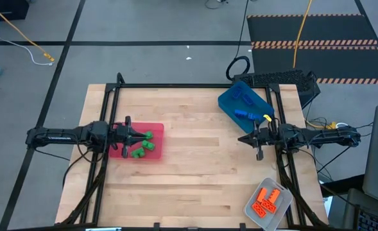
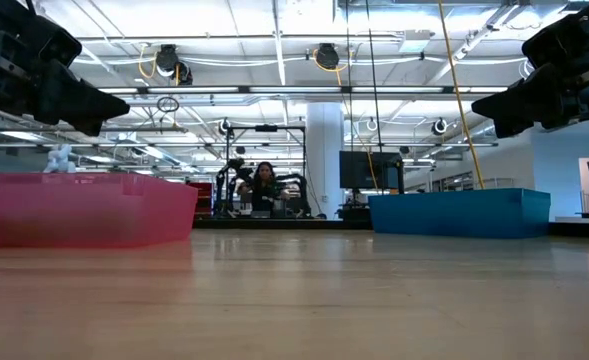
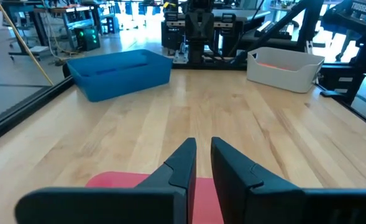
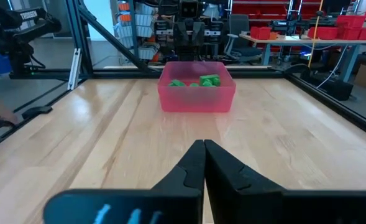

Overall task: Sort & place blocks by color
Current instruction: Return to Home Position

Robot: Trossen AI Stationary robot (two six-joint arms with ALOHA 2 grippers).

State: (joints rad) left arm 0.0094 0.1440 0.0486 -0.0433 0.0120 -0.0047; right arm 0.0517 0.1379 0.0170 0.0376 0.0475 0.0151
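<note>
All green blocks (image 1: 148, 146) sit in the red tray (image 1: 156, 128), just right of your left gripper (image 1: 137, 135), narrowly parted and empty; your right gripper (image 1: 243, 138), pressed together, waits centre-right.

We see a left arm (image 1: 60, 135) and a right arm (image 1: 320, 136), both matte black and segmented, black cables (image 1: 92, 170) trailing below, wedge-shaped black fingers (image 3: 181, 167)

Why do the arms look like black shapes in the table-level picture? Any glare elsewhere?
Low view: bright ceiling lamps backlight the left gripper and right gripper into silhouettes. Left wrist view: pale sheen on the table by the blue tray.
</note>
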